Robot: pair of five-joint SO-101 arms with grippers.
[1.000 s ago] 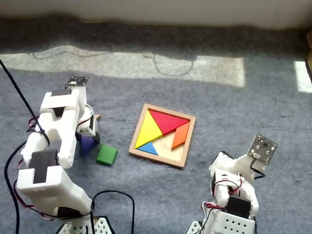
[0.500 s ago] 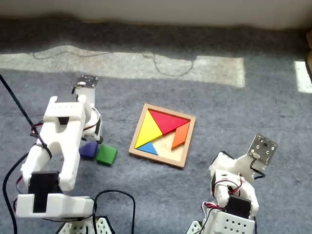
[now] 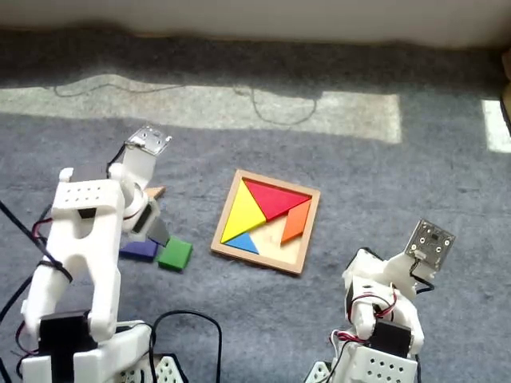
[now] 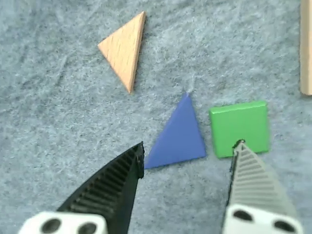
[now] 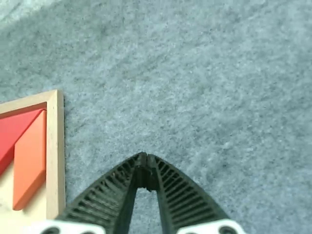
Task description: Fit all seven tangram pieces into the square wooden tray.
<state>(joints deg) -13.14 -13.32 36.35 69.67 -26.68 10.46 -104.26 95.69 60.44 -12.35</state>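
blue tangram triangle (image 3: 138,250) partly under left arm (image 3: 84,231); left jaws wide, empty; right jaws together

Left arm (image 3: 84,239), extended forward with wrist pitched downward, left gripper (image 4: 190,145) with jaws spread wide; right arm (image 3: 382,303), folded back over its base, right gripper (image 5: 146,158) with fingertips pressed together.
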